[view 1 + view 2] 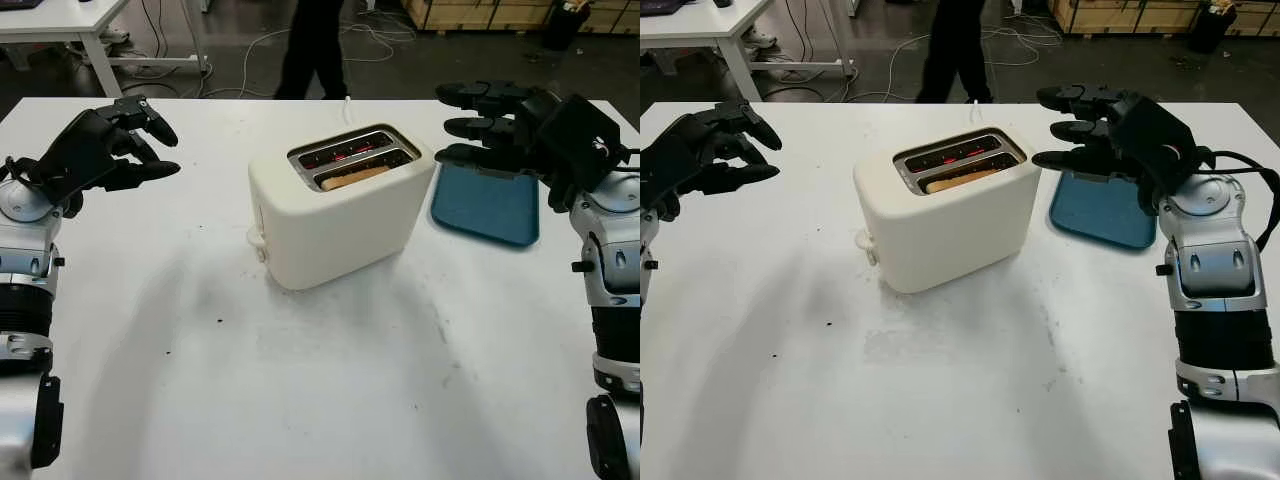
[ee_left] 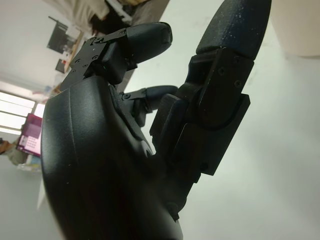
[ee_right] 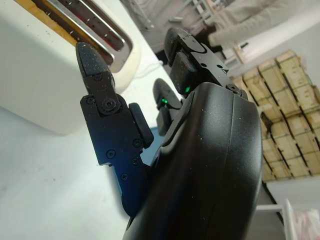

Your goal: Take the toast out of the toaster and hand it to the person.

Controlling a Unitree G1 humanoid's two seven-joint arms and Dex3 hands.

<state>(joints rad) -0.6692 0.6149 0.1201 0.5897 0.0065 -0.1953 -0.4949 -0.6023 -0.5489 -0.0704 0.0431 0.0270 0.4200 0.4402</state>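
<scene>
Cream two-slot toaster (image 1: pixel 340 205) mid-table on white table (image 1: pixel 300 400), slots running left-right, turned a bit so right end sits farther back; near slot holds toast (image 1: pixel 352 178), sunk low, only tan top edge showing just under slot rim; far slot glowing red inside, nothing else made out in it. Lever knob (image 1: pixel 253 240) low on toaster's left end face. White cord (image 1: pixel 348 104) leaving back of toaster toward far table edge.

Blue tray (image 1: pixel 487 203) flat on table just right of toaster, nothing seen lying in it, partly covered by right hand.

Right hand (image 1: pixel 1080 130) up in air right of toaster, over tray's near-left part, approx level w/ toaster top; three fingers (image 1: pixel 1065 98) stretched out toward toaster, open, gripping nothing; tips close to toaster's right end but not touching. Same hand in right wrist view (image 3: pixel 200 150), toaster slots visible beyond fingertip.

Left hand (image 1: pixel 105 150) raised well left of toaster, fingers partly bent but w/ nothing between them, open; clear gap of bare table between it and toaster.

Person's dark legs (image 1: pixel 312 50) standing beyond far table edge, behind toaster. White desk (image 1: pixel 60 25) at far left, cables on floor, wooden crates (image 1: pixel 490 12) far right.

Toast: light golden-brown, thin strip visible, rest hidden in slot.
</scene>
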